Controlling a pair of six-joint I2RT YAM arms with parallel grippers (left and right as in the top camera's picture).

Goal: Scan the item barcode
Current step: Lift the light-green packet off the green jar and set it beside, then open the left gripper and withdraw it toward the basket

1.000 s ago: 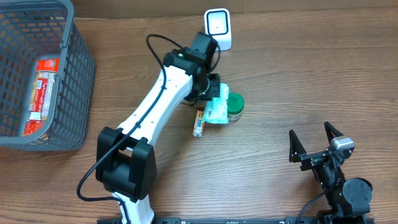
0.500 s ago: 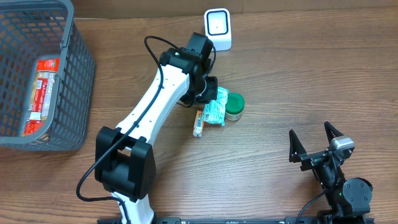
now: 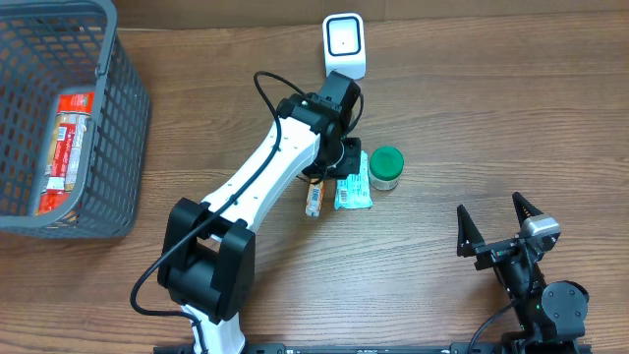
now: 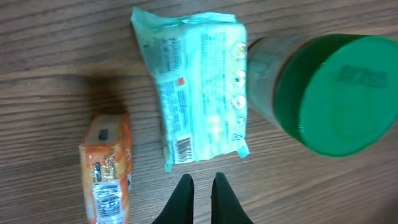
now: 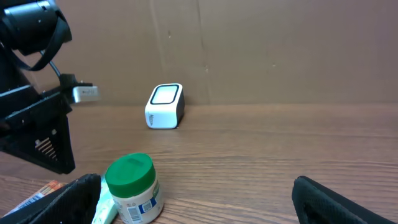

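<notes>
The teal packet [image 4: 199, 87] lies flat on the surface [image 4: 311, 186]. Its barcode [image 4: 182, 149] faces up and its long axis runs 12 to 6 in the left wrist view. It sits at 12 o'clock from the left pincer [image 4: 202, 183], whose tips are together and hold nothing. A green-lidded jar [image 4: 329, 93] is just beside it at 3, an orange box [image 4: 107, 171] at 8. Overhead, the scanner [image 3: 344, 44] stands at 12. The right pincer [image 3: 493, 224], spread apart, is well apart at 4, so the left arm is nearer.
</notes>
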